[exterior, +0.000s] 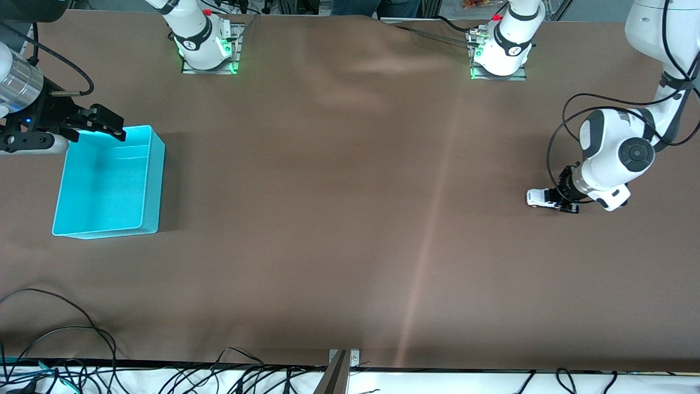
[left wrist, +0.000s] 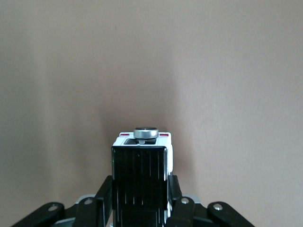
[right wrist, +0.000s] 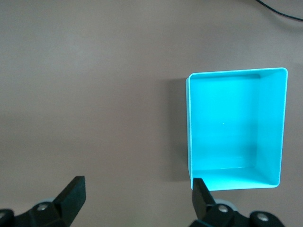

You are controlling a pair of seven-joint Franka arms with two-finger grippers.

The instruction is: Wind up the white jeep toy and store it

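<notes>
cables (exterior: 65,372) edge brown table (exterior: 328,219) — turquoise bin (exterior: 109,186) on it.

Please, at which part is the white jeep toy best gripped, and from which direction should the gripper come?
Probably across its two flat body sides, coming from above the black roof. The white jeep toy is narrow and boxy with parallel sides, and it stands on the table at the left arm's end. The left gripper is already shut on it this way, one finger on each side.

jeep toy (exterior: 538,197) on table (exterior: 339,219), bin (exterior: 109,183) well apart
</notes>
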